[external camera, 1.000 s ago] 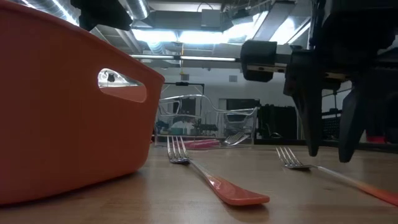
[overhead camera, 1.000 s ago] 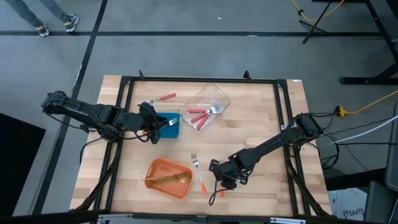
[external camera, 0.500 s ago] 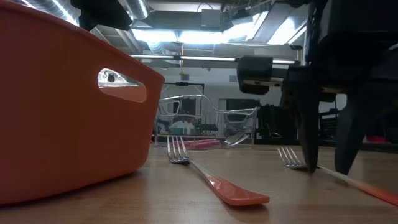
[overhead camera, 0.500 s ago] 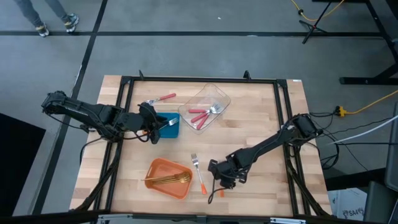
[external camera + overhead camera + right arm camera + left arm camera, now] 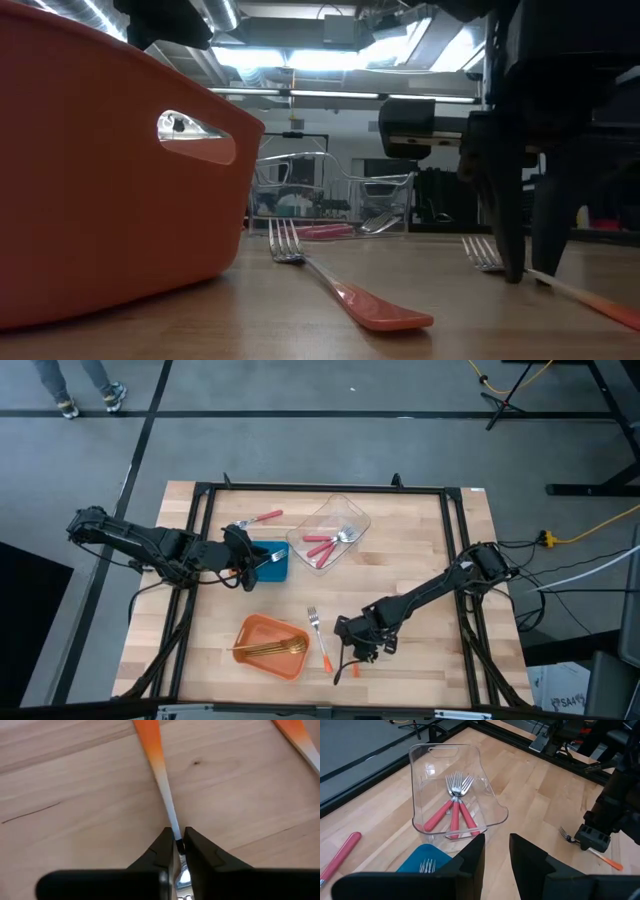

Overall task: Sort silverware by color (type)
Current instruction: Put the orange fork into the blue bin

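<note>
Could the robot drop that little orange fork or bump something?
Maybe. The right gripper pinches only the thin metal neck of the orange-handled fork, which lies flat on the table, so it could slip or twist when lifted. A second orange-handled fork lies close beside it and might get knocked. The orange bin is also near, so a swinging handle could hit its wall.

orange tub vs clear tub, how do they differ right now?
The orange tub is opaque and sits at the table's near edge; the clear tub is see-through and sits at the far edge. The orange tub holds gold forks; the clear tub holds red-handled forks. Both lie at an angle on the table.
</note>
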Available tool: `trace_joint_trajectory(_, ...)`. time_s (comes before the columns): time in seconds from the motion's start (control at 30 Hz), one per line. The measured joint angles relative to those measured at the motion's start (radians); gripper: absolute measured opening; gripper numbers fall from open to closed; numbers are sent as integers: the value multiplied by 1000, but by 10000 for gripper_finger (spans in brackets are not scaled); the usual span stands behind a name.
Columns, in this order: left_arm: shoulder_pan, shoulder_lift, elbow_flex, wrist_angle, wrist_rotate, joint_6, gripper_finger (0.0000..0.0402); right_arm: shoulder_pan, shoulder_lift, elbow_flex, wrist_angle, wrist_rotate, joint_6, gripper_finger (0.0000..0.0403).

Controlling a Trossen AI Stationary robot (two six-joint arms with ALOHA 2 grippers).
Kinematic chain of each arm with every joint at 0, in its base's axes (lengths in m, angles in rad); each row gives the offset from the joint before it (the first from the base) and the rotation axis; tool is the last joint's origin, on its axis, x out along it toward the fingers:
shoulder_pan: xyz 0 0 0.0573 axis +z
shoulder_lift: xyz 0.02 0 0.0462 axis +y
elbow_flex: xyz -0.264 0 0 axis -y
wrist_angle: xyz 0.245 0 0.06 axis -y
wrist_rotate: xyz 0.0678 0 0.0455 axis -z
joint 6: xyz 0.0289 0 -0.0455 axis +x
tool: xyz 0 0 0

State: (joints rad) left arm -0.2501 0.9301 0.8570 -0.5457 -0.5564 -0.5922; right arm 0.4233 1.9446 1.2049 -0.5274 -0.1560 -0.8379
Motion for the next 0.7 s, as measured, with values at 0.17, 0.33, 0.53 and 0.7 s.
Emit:
trace_joint_trajectory(0.17, 0, 0, 0, 0, 0, 0, 82, 1, 0, 0, 0, 3, 1, 15)
trace_joint_trajectory(0.33, 0, 0, 0, 0, 0, 0, 82, 1, 1, 0, -2, 4, 4, 4)
trace_joint_trajectory(0.53, 0, 0, 0, 0, 0, 0, 82, 1, 1, 0, -3, 5, 45, 3)
trace_joint_trajectory(0.7, 0, 0, 0, 0, 0, 0, 82, 2, 2, -1, -4, 6, 50, 3)
